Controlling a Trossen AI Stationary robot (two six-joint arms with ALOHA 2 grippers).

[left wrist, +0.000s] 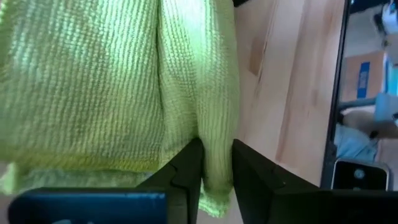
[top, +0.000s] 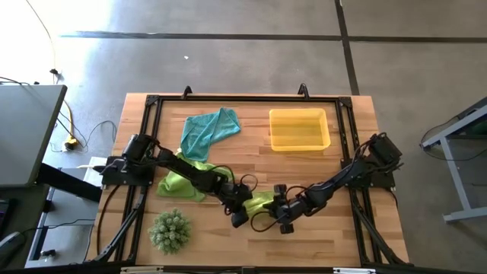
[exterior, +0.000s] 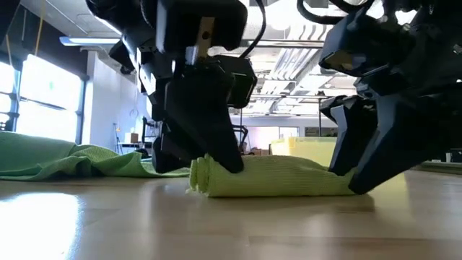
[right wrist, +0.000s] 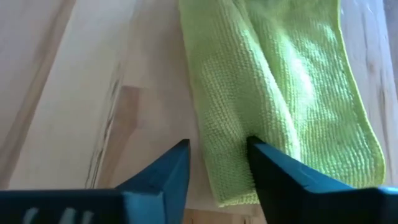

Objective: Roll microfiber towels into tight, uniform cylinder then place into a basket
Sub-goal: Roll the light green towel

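A lime-green microfiber towel [top: 261,201], only partly rolled, with a loose roll along its front and the rest flat behind it, lies on the wooden table near its front edge. My left gripper [left wrist: 216,147] is shut on the roll's left end. My right gripper [right wrist: 217,144] stands open at the right end, with the towel's edge strip between its fingers. A second lime-green towel [top: 181,181] lies crumpled under my left arm. A teal towel [top: 209,129] lies spread at the back. The yellow basket [top: 326,141] stands at the back right. My left gripper pinches a raised fold of the towel [left wrist: 214,127] between its two fingers at the roll's left end, coming slanting down from the table's left. The roll lies on the table. My right gripper has one fingertip [right wrist: 264,154] on the cloth's top near its end edge [right wrist: 231,163], slanting down from the right. The other finger [right wrist: 174,167] stands over bare wood beside the edge, apart from the cloth.
A spiky green ball-shaped plant [top: 169,230] sits at the front left, close to my left arm. A black frame [top: 243,99] runs around the tabletop. Bare wood shows between the roll and the basket.
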